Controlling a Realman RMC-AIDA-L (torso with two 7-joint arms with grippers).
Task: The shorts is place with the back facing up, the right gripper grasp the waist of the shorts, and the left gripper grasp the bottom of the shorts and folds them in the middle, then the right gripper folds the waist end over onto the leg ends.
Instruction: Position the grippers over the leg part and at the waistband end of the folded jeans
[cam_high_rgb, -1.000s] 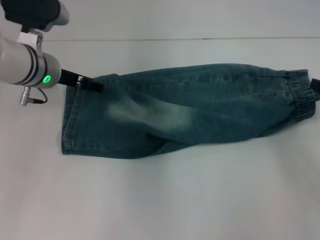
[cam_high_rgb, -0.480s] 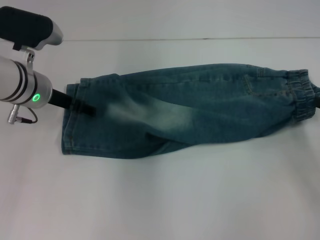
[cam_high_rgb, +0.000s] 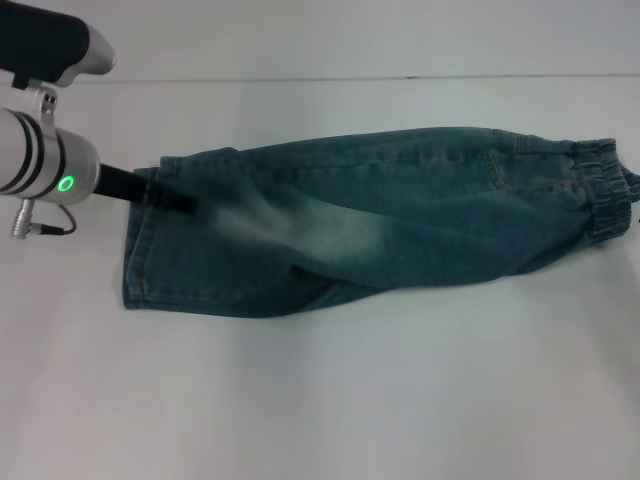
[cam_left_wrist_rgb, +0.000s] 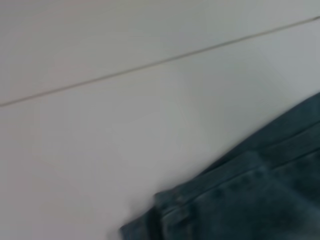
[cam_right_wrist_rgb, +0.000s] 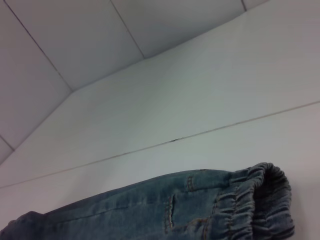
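The left gripper, on its silver wrist with a glowing green ring, reaches in from the left, its black fingertips over the leg hems of the denim shorts; the fingers are not clamping cloth, though whether they are parted cannot be told from here. The shorts lie folded lengthwise on the white table, pale faded patch in the middle, leg ends at the left and the gathered elastic waistband at the far right edge. The right gripper barely shows at the right edge of the head view.
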